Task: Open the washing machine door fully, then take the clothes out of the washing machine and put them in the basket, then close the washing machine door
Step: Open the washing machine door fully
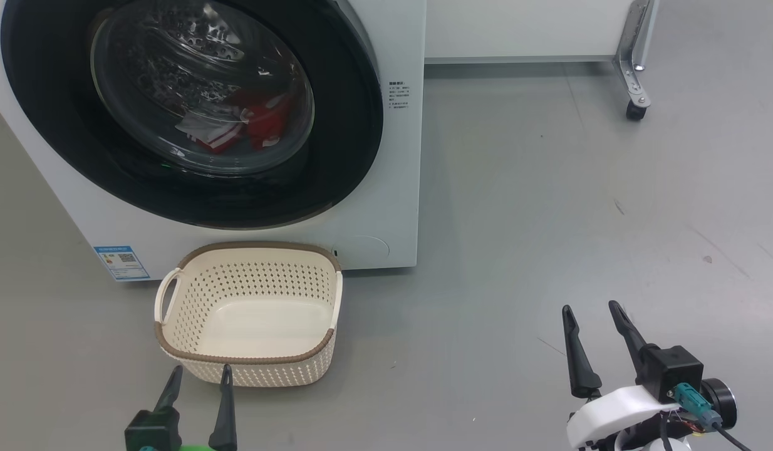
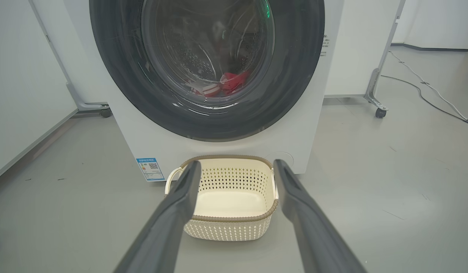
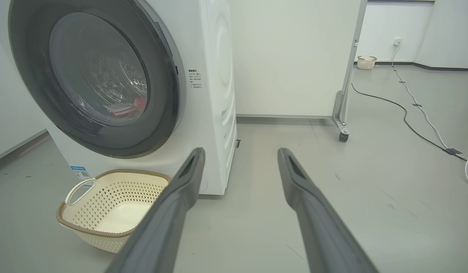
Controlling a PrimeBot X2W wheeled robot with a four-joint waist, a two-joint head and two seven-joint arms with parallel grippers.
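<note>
The white washing machine (image 1: pixel 399 188) stands ahead at the left, its black-rimmed round door (image 1: pixel 48 113) shut against the front. Through the glass I see red and white clothes (image 1: pixel 261 119) lying low in the drum, also clothes (image 2: pixel 230 81) in the left wrist view. An empty cream basket (image 1: pixel 173 351) with a brown rim sits on the floor right before the machine. My left gripper (image 1: pixel 200 371) hovers open just short of the basket's near rim. My right gripper (image 1: pixel 593 307) is open over bare floor, well to the right of the machine.
A white partition on a castor leg (image 1: pixel 634 81) stands behind at the right. Cables (image 3: pixel 416 113) run across the grey floor farther right, and a small second basket (image 3: pixel 366 62) sits by the far wall. Another wheeled panel (image 2: pixel 101 112) stands left of the machine.
</note>
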